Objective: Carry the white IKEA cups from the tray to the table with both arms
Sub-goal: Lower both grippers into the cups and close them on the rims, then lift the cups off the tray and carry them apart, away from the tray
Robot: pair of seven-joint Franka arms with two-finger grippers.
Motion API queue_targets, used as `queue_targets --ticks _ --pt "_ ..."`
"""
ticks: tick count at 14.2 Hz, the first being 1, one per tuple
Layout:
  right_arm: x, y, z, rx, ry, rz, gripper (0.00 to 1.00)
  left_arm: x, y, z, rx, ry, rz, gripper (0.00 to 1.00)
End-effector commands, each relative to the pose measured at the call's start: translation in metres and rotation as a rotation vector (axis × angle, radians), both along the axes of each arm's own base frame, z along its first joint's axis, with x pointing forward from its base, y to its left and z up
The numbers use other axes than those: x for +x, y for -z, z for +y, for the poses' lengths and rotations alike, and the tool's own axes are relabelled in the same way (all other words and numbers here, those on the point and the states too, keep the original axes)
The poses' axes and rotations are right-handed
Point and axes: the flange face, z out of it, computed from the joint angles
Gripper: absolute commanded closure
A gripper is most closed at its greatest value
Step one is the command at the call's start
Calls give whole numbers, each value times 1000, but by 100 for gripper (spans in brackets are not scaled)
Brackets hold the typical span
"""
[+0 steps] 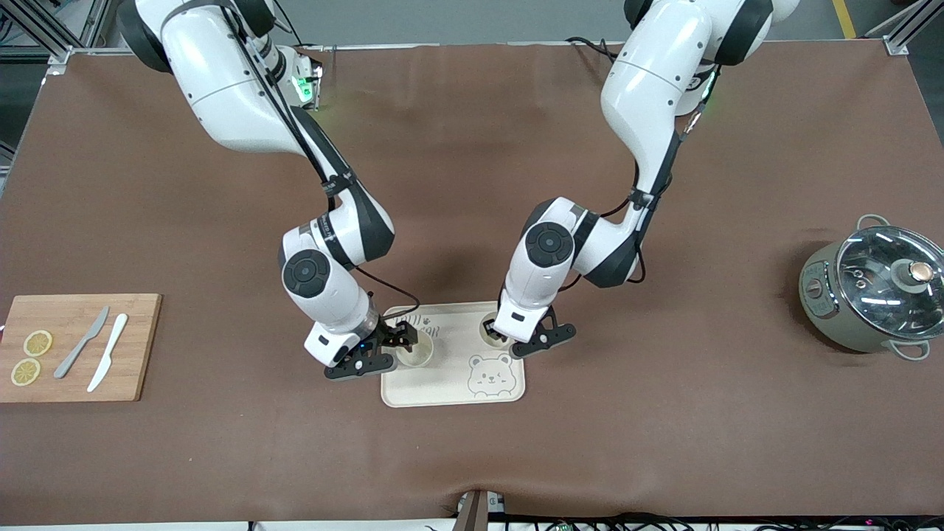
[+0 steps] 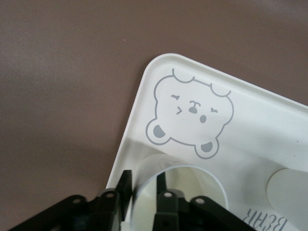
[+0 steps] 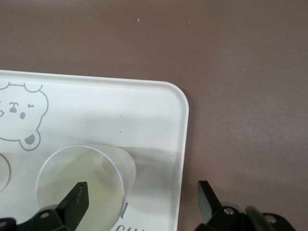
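Two white IKEA cups stand on the cream bear tray (image 1: 442, 383). My left gripper (image 1: 510, 335) is closing on the rim of one cup (image 1: 487, 328), at the tray corner farther from the front camera. In the left wrist view one finger (image 2: 126, 185) is outside that cup's (image 2: 192, 185) wall and the other is inside. My right gripper (image 1: 394, 343) is open at the other cup (image 1: 417, 355). In the right wrist view one finger (image 3: 77, 199) is over this cup's (image 3: 82, 178) mouth and the other is past the tray's (image 3: 120, 106) edge.
A wooden cutting board (image 1: 136, 346) with two lemon slices (image 1: 37, 343) and two knives (image 1: 107, 352) lies at the right arm's end. A grey-green pot with a glass lid (image 1: 874, 291) stands at the left arm's end.
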Motion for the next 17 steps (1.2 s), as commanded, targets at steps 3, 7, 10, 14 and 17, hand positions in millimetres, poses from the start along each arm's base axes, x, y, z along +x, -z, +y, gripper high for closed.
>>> queue_targets --ticks 3,7,10,14,17 --pt "1 17 14 17 17 -18 0 5 -10 -2 6 -18 -36 100" --pt "-1 26 16 15 13 -15 0 14 -36 8 3 -36 -60 100" --pt "-5 30 24 19 1 -25 0 21 -59 22 10 -61 -61 100" --pt "-5 32 24 19 2 -23 45 33 -81 54 63 -104 -39 100" --pt "-6 31 27 21 -2 -24 67 46 -84 83 107 -144 -44 100"
